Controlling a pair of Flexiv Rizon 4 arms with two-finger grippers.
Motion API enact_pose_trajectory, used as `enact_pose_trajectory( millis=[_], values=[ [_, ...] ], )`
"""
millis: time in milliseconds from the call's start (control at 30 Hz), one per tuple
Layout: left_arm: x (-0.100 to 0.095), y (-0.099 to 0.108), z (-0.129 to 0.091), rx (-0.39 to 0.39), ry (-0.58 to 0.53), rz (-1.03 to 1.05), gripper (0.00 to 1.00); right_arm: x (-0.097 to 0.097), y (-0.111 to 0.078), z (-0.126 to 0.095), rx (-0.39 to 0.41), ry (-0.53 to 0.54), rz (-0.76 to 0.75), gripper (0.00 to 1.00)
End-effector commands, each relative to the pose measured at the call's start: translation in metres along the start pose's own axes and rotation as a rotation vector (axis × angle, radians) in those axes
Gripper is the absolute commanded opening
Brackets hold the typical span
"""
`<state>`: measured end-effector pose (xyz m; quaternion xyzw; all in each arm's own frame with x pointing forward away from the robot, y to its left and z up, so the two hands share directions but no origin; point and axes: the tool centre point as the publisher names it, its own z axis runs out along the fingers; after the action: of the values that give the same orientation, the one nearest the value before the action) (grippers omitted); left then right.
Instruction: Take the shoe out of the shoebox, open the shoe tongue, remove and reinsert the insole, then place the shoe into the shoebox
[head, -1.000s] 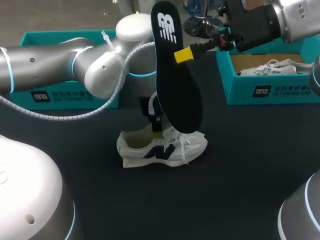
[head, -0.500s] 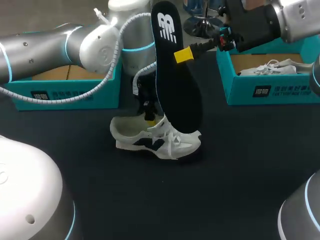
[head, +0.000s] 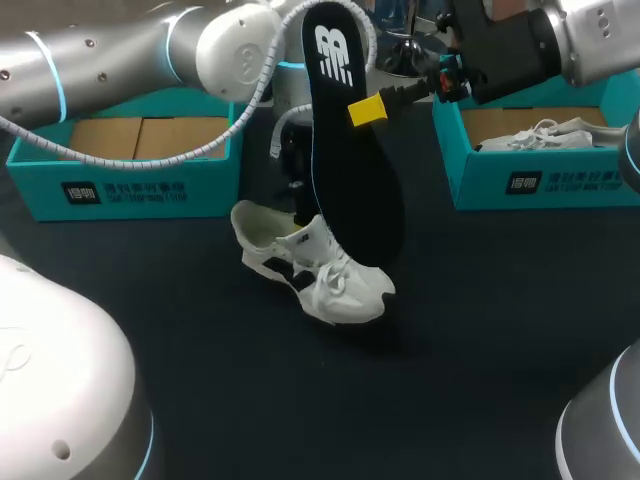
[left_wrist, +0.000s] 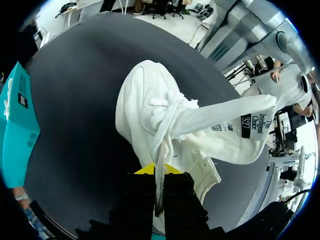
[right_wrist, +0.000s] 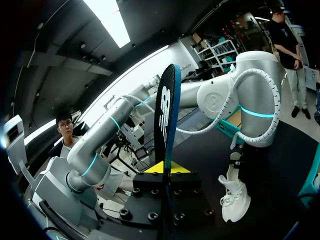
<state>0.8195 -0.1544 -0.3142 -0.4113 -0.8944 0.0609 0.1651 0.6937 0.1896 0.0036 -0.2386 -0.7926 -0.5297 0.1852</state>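
A white shoe with dark side marks hangs tilted above the black table, toe toward the front right. My left gripper stands over its heel end, shut on a thin white edge of the upper by the laces. In the left wrist view the shoe lies ahead of the left gripper, and its tongue is pulled out to one side. My right gripper is shut on the black insole, which hangs upright above the shoe. The right wrist view shows the insole edge-on between the right gripper.
A teal shoebox with a brown inside stands at the back left behind my left arm. A second teal shoebox at the back right holds another white shoe. The near half of the table is bare black surface.
My left arm has swung up and back, turning the shoe: its toe now points to the front right and it hangs more tilted. The right arm and the insole have kept still.
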Motion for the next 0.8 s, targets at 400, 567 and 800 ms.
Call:
enact_pose_trajectory(
  millis=[400,567,800],
  values=[
    [0.002,-0.014,-0.006,-0.124,0.173,0.726,0.0,-0.001,0.001,0.002,0.004,-0.002,0.002,0.0],
    [-0.006,-0.018,-0.005,-0.176,0.2,0.764,0.0,-0.001,0.001,0.002,0.004,-0.002,0.002,0.0],
    [-0.01,-0.018,-0.007,-0.172,0.162,0.688,0.0,-0.001,0.001,0.002,0.004,-0.002,0.002,0.0]
  ],
)
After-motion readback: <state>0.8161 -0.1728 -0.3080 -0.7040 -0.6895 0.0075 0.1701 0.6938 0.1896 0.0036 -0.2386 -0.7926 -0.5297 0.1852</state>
